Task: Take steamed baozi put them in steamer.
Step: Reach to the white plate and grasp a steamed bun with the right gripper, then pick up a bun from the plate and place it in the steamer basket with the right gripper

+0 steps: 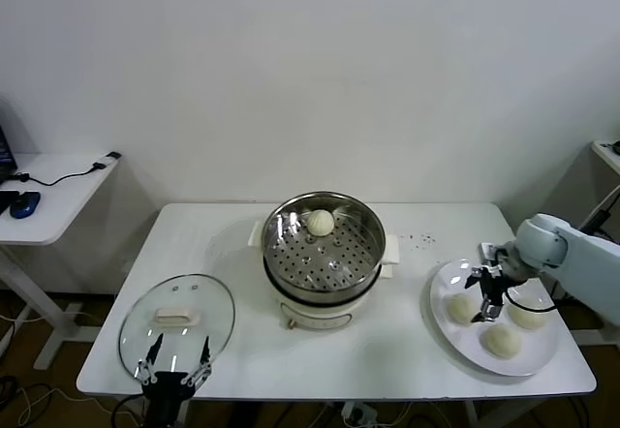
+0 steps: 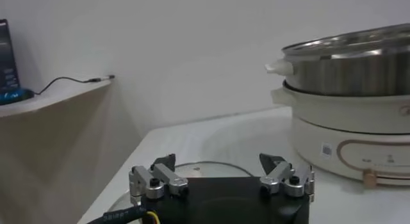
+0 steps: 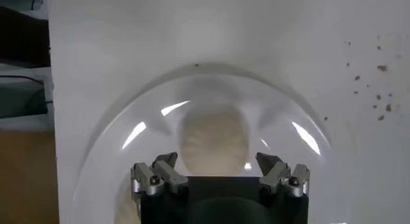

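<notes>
The right gripper [image 1: 487, 290] hangs over the plate [image 1: 441, 314], fingers spread wide above one bun [image 3: 213, 138], holding nothing. Three buns sit there; a fourth [image 1: 321, 222] lies in the steamer [image 1: 281, 259]. The left gripper [image 1: 174, 361] waits, open, by the lid [image 1: 215, 302].

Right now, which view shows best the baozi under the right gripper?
The right wrist view: the baozi fills the gap ahead of the open right gripper. The head view shows it small on the plate. The left wrist view misses it.

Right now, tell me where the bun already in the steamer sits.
In the head view, the bun lies on the perforated floor of the steamer, toward its back rim, at the table's middle.
</notes>
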Motion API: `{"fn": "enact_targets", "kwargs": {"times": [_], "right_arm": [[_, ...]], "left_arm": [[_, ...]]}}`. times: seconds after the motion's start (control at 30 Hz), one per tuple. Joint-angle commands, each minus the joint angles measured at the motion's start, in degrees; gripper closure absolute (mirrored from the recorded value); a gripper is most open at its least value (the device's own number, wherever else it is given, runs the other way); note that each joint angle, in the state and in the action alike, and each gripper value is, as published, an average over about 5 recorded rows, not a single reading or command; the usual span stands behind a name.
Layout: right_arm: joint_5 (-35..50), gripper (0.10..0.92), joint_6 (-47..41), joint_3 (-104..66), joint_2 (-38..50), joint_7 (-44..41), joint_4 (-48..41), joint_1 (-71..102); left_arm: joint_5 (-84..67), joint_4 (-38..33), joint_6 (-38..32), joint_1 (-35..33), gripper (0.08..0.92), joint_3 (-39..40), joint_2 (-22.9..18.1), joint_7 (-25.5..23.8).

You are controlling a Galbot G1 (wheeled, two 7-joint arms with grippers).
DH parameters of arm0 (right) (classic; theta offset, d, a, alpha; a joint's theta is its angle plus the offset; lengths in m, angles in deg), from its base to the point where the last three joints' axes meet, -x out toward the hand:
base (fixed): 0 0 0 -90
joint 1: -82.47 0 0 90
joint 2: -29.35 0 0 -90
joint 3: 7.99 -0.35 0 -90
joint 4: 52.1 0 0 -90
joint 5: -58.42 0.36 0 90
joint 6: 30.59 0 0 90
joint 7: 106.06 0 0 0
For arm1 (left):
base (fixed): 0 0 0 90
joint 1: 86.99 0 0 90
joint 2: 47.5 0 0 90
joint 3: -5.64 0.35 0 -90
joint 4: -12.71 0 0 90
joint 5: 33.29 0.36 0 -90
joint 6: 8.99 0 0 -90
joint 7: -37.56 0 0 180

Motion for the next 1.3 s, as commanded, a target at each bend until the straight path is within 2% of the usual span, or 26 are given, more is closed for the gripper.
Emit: {"fn": "enact_targets", "kwargs": {"times": [0.03,0.23,0.5,0.77,1.03,1.3], "right_arm": [[-1.5,0.203,-0.9,-1.8,-3.4,-0.3,-2.9,3.2],[-1.7,0.22,-0.7,-1.6,-3.8,-0.6,-3.7,2.7],[-1.6,0.375,-0.4,-0.2,-3.9,-1.0,-4.6,1.0],[1.4,0.413,-0.6,1.7,-1.9,-0.7,-2.6,-2.3],[12.6,0.414,-0.5,17.9,-1.1,-1.6,-0.6,-26.6],[30.5,0.414,0.2,37.8,-16.2,-2.9,-4.8,-52.8]], "left_arm": [[0.0,0.4,0.1,0.2,0.177,0.0,0.0,0.0],[0.0,0.6,0.1,0.3,0.177,0.0,0.0,0.0],[-0.1,0.6,-0.1,0.2,0.177,-0.1,0.0,0.0],[-0.3,0.4,-0.2,-0.2,0.177,-0.3,0.1,0.1],[-0.8,0.1,-0.1,-0.2,0.177,0.1,0.3,0.6],[-2.0,-0.2,-0.6,-0.9,0.177,0.8,0.7,0.6]]}}
